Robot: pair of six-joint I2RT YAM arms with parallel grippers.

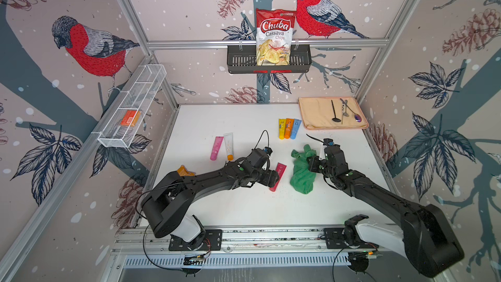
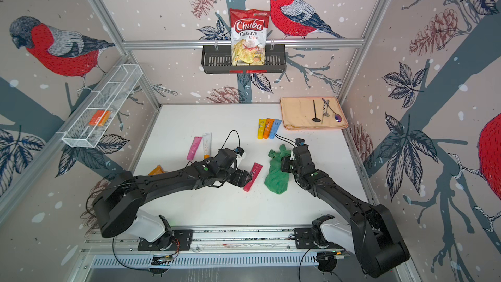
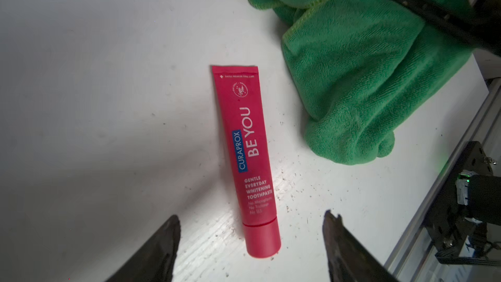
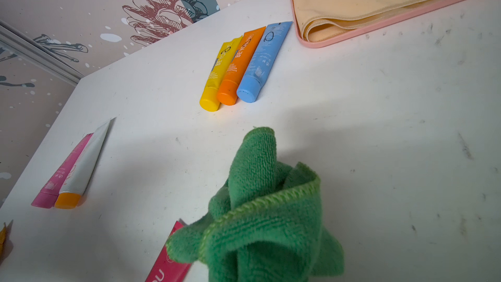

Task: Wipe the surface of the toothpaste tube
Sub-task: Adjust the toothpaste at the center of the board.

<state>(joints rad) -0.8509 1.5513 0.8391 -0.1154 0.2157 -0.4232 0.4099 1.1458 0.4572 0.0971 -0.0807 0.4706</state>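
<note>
Tube [image 3: 248, 158] lies flat on table [image 1: 244, 207], cap toward 7 o'clock, cloth [image 1: 302, 177] just at its 3. L gripper [image 3: 251, 215] spread wide astride the cap, no contact. R gripper [image 1: 311, 160] clamped on cloth. Tube's prob light, squishy, slick, so pinch the stiff cap end.

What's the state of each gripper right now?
Left gripper: open, at the cap end of the red toothpaste tube, holding nothing.
Right gripper: shut on the green cloth.
</note>
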